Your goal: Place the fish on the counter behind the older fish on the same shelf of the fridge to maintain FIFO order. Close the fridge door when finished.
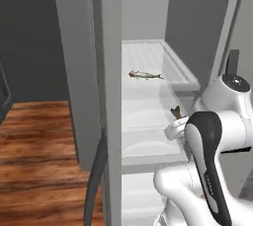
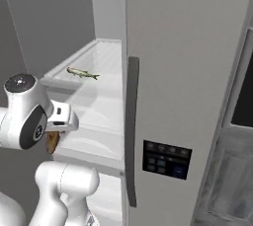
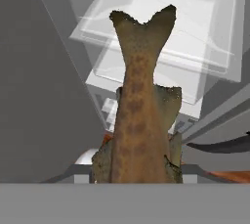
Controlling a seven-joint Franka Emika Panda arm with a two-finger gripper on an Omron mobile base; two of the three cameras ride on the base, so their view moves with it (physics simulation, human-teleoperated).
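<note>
I count two fish. One is the dark brown fish (image 3: 139, 120), and my gripper (image 3: 136, 169) is clamped on its body, so the forked tail stands up in the middle of the hand view. From the left base view I see only the tip of this tail (image 1: 176, 112) above the white wrist, and from the right base view a brown piece (image 2: 51, 142) under the hand. The second is the older fish (image 1: 145, 75), slim and pale, lying flat on the shelf (image 1: 183, 74), about in the middle of its width, with its length across the shelf.

I count one shelf with a fish on it and at least two more translucent shelves below it (they look alike). The held fish is in front of the fridge (image 2: 173, 72) opening, lower than the shelf with the older fish and well apart from it.

The upper shelf has a raised clear rim. Behind the older fish there is free white surface up to the back wall, and in front of it also free surface. The fridge door (image 1: 81, 67) stands open on the left side, its curved dark handle (image 1: 96, 180) low in the view. The floor (image 1: 34, 151) beside it is brown wood, and the fridge interior is white.
</note>
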